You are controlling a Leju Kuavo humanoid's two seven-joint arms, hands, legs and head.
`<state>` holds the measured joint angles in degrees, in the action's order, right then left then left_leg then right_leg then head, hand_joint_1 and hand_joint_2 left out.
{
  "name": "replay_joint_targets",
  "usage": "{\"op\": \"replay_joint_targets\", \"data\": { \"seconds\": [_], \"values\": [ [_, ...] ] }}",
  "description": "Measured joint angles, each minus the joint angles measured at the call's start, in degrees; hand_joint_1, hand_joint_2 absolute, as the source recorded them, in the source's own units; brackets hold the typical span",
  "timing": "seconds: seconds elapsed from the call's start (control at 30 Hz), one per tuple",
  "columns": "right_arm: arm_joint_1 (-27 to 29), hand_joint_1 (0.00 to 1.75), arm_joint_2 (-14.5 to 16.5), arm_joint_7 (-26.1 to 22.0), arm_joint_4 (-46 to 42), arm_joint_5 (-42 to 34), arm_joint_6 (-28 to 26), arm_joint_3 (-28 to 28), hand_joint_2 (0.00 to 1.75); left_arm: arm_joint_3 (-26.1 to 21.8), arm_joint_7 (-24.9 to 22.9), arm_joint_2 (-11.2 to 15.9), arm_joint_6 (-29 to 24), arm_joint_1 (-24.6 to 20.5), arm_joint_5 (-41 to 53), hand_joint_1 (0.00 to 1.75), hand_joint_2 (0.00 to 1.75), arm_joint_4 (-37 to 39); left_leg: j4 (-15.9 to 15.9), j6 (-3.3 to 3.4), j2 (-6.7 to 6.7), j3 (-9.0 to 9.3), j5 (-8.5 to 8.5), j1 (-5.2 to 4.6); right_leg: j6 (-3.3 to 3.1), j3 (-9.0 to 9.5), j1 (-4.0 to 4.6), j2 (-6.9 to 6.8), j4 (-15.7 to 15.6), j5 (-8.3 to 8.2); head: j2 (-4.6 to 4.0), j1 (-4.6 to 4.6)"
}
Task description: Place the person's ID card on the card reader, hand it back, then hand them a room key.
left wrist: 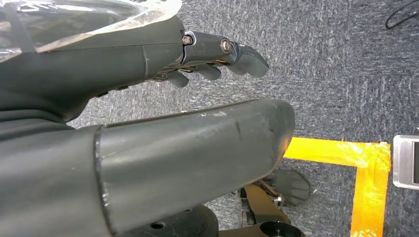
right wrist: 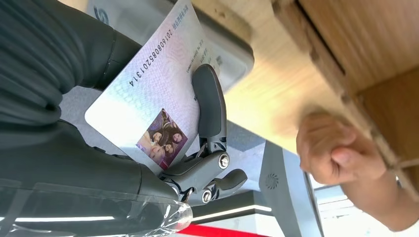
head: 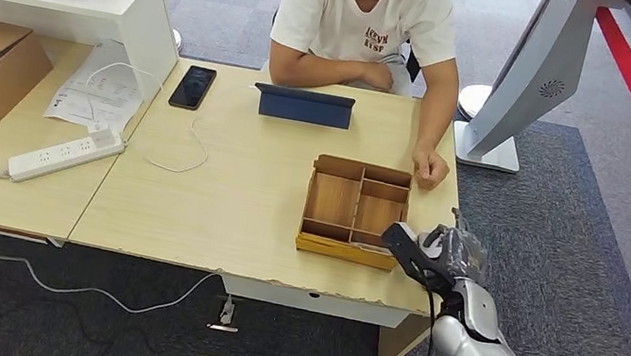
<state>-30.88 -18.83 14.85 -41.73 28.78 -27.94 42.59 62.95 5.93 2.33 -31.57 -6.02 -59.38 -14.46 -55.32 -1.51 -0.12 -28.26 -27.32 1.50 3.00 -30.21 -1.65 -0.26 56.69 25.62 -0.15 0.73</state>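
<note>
I see my right hand (head: 438, 253) raised just off the near right corner of the table (head: 220, 211), beside the wooden tray (head: 354, 211) that sits near the table's right edge. In the right wrist view this hand (right wrist: 148, 148) is pinching the ID card (right wrist: 148, 106): one dark finger (right wrist: 210, 106) lies across the printed face and the thumb is behind it, so the card is held flat against the hand. The card shows a number line and a small photo. From the head view I cannot make out the card itself, because the hand is turned and small there.

The right wrist view also shows the person's fist (right wrist: 336, 155) resting close to the tray's wall; in the head view the same hand (head: 430, 169) lies on the table's right edge, just beyond the tray's far right corner.

My left hand (left wrist: 163, 98) hangs over the grey carpet, near yellow tape (left wrist: 365, 173) on the floor. Its fingers (left wrist: 227, 52) are loosely apart from the thumb and hold nothing.
</note>
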Motion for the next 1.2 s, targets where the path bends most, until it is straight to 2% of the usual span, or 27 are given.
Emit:
{"op": "replay_joint_targets", "data": {
  "seconds": [0.37, 0.67, 0.97, 1.2],
  "values": [
    [-2.92, 1.75, -3.19, 2.26, -2.59, -0.41, -1.34, -0.5, 1.75, 0.31, -0.76, 0.19, -0.27, 0.0, -1.13, 0.0, 0.0, -0.08, -0.02, 0.0, 0.0, 0.01, 0.0, 0.0, 0.0, 0.0, 0.0, 0.0, 0.0, -0.01, 0.0, -0.01],
    [-2.72, 1.75, -5.44, 2.58, -2.81, -1.07, -1.91, -0.85, 1.75, 0.42, -0.55, 0.26, -0.15, 0.0, -1.74, 0.0, 0.0, -0.42, -0.03, 0.0, 0.0, 0.0, 0.0, 0.0, 0.0, 0.0, 0.0, 0.0, 0.0, -0.01, 0.0, 0.01],
    [-2.91, 1.75, -5.47, 0.52, -8.0, 3.08, -4.98, -1.41, 1.75, 1.66, -0.58, 0.43, -0.3, -0.11, -1.39, 0.0, 0.0, -0.59, -0.02, -0.02, 0.0, -0.02, 0.02, 0.01, -0.02, 0.02, 0.0, 0.0, 0.03, -0.02, 0.0, -0.01],
    [-7.25, 1.75, -3.66, 0.84, -14.14, 7.21, -3.5, -1.11, 1.75, 3.93, -0.52, 0.61, -0.26, -0.45, -0.86, 0.0, 0.0, -1.34, -0.01, -0.04, 0.01, -0.1, 0.13, 0.0, -0.02, -0.06, 0.0, 0.01, 0.05, -0.12, 0.0, 0.0]
  ]
}}
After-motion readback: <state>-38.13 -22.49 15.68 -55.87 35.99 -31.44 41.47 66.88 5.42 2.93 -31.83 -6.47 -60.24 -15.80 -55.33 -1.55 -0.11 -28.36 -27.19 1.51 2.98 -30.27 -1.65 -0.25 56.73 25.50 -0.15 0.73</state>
